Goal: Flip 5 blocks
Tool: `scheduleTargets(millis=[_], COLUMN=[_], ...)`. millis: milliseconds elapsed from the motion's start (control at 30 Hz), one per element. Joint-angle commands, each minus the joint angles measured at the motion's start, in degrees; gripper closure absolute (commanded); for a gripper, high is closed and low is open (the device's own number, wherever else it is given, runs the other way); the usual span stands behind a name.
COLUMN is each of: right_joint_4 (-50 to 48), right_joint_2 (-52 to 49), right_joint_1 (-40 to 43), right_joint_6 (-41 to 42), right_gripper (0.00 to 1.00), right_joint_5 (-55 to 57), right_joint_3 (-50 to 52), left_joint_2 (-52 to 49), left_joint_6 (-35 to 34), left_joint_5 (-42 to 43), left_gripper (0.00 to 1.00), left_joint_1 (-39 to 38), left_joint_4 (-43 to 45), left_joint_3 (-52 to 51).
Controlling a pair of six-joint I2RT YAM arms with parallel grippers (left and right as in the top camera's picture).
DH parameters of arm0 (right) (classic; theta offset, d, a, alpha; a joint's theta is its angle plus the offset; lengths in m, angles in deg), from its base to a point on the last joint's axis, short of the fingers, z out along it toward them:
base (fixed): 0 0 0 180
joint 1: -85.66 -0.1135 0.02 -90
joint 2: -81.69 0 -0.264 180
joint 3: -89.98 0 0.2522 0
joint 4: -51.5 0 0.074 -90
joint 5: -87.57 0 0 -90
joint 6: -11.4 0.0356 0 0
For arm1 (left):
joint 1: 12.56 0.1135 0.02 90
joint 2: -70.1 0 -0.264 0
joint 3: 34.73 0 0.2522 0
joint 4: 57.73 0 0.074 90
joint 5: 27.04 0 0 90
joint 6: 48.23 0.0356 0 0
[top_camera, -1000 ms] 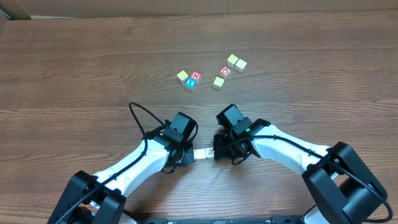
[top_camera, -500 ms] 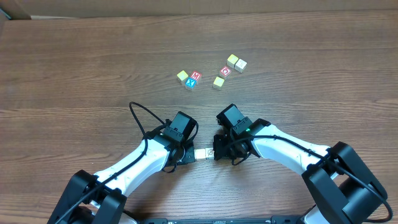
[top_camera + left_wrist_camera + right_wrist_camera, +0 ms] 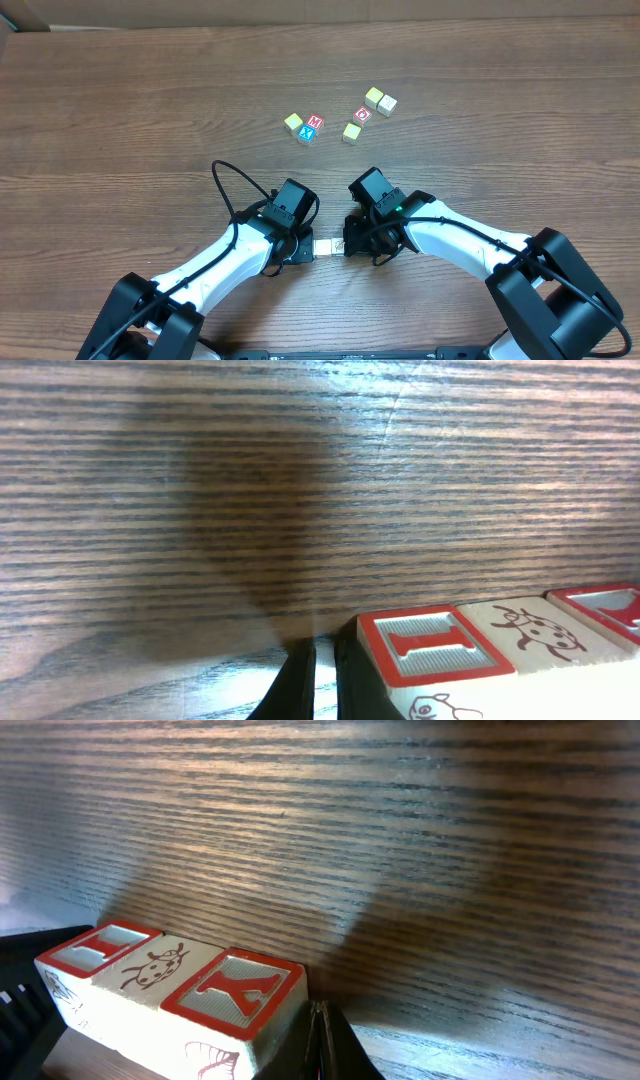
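A short row of three blocks (image 3: pixel 325 245) lies on the table between my two grippers. The left wrist view shows a red-framed I block (image 3: pixel 436 647), a ladybug block (image 3: pixel 525 632) and a red-framed block (image 3: pixel 610 607). My left gripper (image 3: pixel 322 680) is shut, its fingertips against the I block's side. In the right wrist view the row reads as a Y block (image 3: pixel 232 988), the ladybug block (image 3: pixel 152 968) and a red-framed block (image 3: pixel 98 946). My right gripper (image 3: pixel 320 1040) is shut beside the Y block. From overhead, the left gripper (image 3: pixel 306 247) and right gripper (image 3: pixel 345 246) stand at the row's two ends.
Several more blocks lie farther back: a yellow one (image 3: pixel 293 122), a red M one (image 3: pixel 314 123), a blue one (image 3: pixel 306 134), another yellow (image 3: pixel 351 132), a red one (image 3: pixel 363 114) and a pair (image 3: pixel 380 100). A black cable (image 3: pixel 235 190) loops from the left arm.
The blocks and both grippers stand as before. Only the left arm's cable loop has shifted slightly.
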Motion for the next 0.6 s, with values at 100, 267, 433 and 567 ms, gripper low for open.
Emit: scheduleTargets(millis=[100,267,433,567], right_joint_4=[0.4,1.0,1.6,2.2], right_joint_2=[0.1,0.1,0.1,0.1], right_joint_1=[-0.2,-0.3,-0.3,-0.3], right_joint_6=[2.4,3.6,4.7,5.7], right_gripper=[0.96,0.96,0.96,0.96], right_joint_5=[-1.9,-2.2,-2.5,-2.5], right_joint_3=[0.1,0.1,0.1,0.1], left_joint_2=[-2.2,-2.2,-2.2,-2.2], left_joint_6=[3.2,3.1,3.1,3.6], left_joint_5=[0.8,0.8,0.6,0.6], left_gripper=[0.96,0.96,0.96,0.96], left_joint_1=[0.3,0.3,0.3,0.3], left_joint_4=[0.1,0.0,-0.2,-0.1], left_joint_3=[-0.7,-0.7,-0.7,-0.7])
